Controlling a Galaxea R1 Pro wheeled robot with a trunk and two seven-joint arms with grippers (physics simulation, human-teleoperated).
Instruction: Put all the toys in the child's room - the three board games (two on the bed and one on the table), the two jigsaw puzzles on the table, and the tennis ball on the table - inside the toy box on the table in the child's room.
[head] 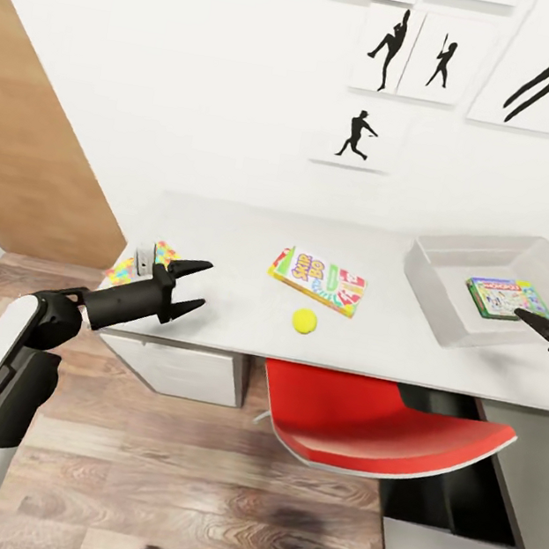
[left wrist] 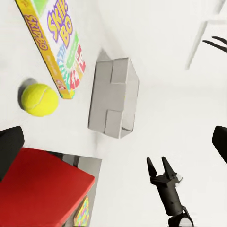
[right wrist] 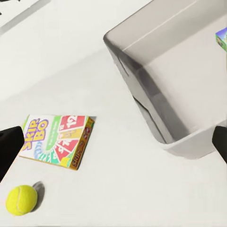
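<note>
On the white table (head: 244, 243) lies a Skip-Bo board game (head: 317, 279) with a yellow tennis ball (head: 304, 320) just in front of it. The grey toy box (head: 437, 288) stands at the table's right end and holds a green board game (head: 507, 298). A colourful jigsaw puzzle (head: 124, 268) lies at the table's left edge, partly hidden by my left gripper (head: 190, 287), which is open and empty just above it. My right gripper (head: 535, 320) hovers open over the toy box's near right part; the left wrist view shows the right gripper (left wrist: 161, 165) with its fingers apart.
A red chair (head: 374, 425) is tucked under the table's front edge, between my arms. A white drawer unit (head: 178, 370) stands under the table at left. The wall behind carries black silhouette pictures (head: 359, 134). Wooden floor (head: 184, 492) lies in front.
</note>
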